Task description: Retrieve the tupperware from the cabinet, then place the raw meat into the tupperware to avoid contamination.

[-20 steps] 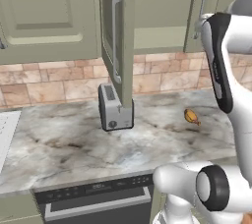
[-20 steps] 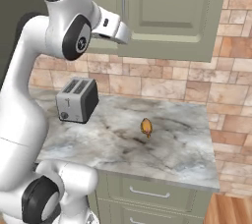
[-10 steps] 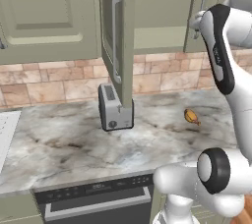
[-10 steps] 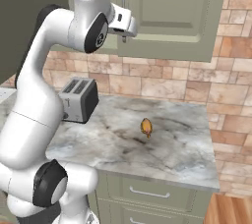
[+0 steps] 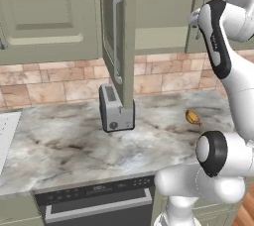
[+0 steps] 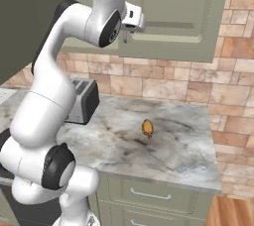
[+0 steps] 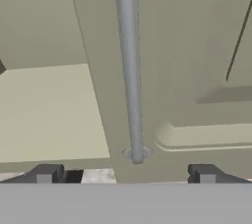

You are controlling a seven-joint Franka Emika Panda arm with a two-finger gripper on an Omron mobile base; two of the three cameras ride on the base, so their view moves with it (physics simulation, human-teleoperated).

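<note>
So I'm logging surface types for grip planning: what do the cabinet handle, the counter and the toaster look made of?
The handle looks like brushed metal: plain matte silver-grey bar. The counter looks like polished stone, marble perhaps: grey-brown veins on a pale slab. The toaster seems metal, silver-grey and smooth, though painted plastic can't be excluded.

So the arm [image 6: 49,106] is all glossy white shells, chunky and rounded, with dark charcoal discs capping the joints. One big black ring sits low on the base section, another dark cap tops the elbow. In the left base view a long black strip runs down the side of the upper link. The gripper [image 7: 125,175] has two small, blocky dark grey finger tips [image 7: 45,174], squared-off with lighter faces.
</note>
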